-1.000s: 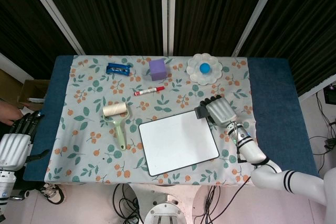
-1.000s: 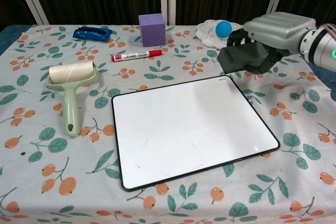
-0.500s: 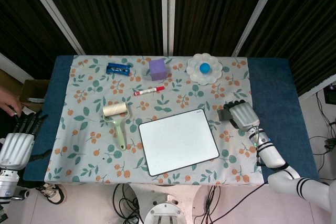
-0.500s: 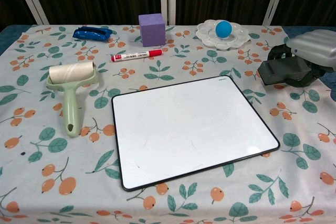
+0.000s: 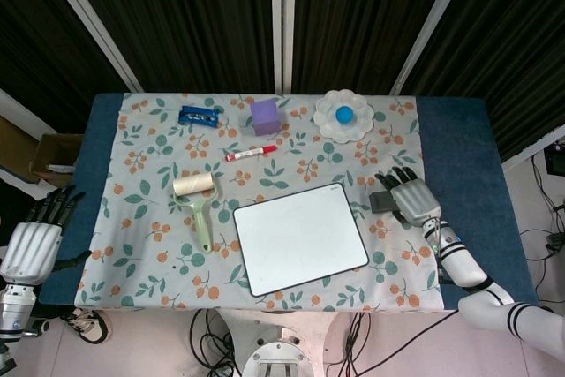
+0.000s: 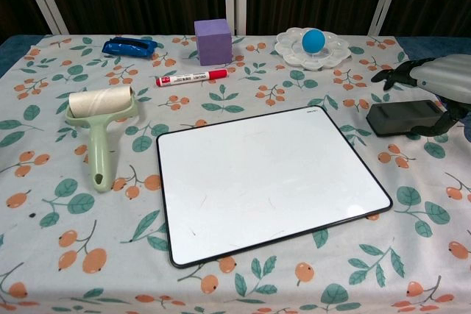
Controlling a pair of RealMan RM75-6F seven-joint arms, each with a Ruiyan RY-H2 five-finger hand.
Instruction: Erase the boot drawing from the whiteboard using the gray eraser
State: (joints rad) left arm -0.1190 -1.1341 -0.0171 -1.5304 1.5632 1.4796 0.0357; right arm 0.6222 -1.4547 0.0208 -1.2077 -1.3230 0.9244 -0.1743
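Gray blocky eraser, glossy whiteboard

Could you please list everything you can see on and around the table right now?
whiteboard: 1, white with a black rim, wiped clean, front centre of the table
eraser: 1, gray, flat on the cloth right of the whiteboard
marker: 1, red and white, behind the whiteboard
cube: 1, purple, back centre
palette: 1, white, back right
ball: 1, blue, on the palette
stapler: 1, blue, back left
lint roller: 1, pale green, left of the whiteboard
tablecloth: 1, floral, over the table
box: 1, cardboard, on the floor at left
right hand: fingers spread, over the eraser's right end
left hand: open, off the table's left edge
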